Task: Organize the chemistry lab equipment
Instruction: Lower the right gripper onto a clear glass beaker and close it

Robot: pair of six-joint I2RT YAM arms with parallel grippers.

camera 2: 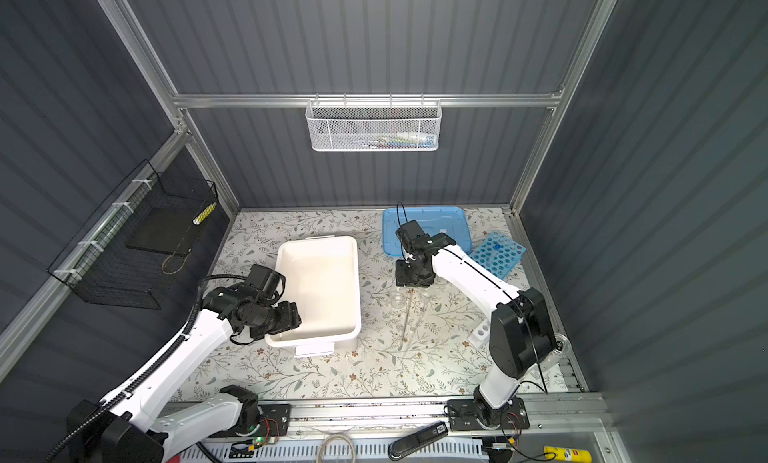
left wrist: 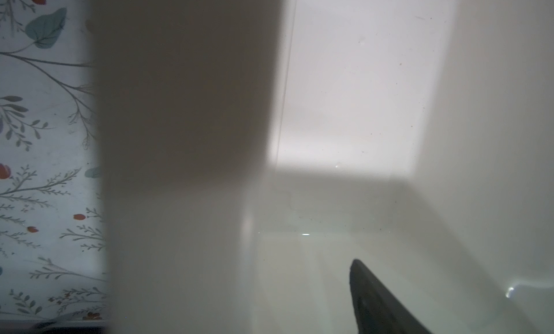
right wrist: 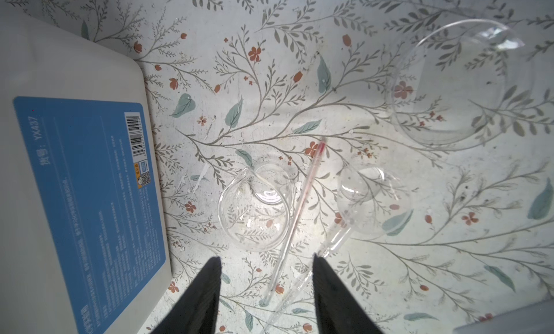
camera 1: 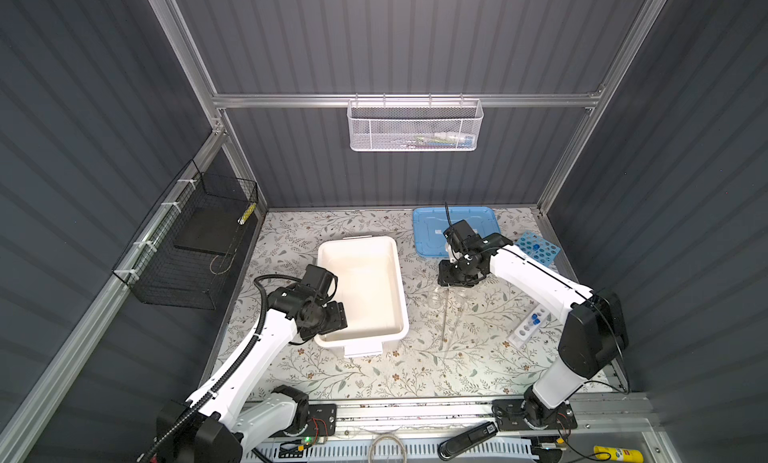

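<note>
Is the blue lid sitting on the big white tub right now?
No, in a top view the blue lid lies flat at the back, apart from the open white tub.

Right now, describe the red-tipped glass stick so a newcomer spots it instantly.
Start at the white tub mid-table; two small beakers stand just right of it. The stick lies flat between them. Unlike the plain clear tube beside it, it has a red tip and a red core line.

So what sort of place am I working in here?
Looks like an enclosed robot test cell staged as a chemistry bench: grey panel walls on an aluminium frame, a floral-papered tabletop, a clear glass beaker and a sky-blue tube rack.
</note>
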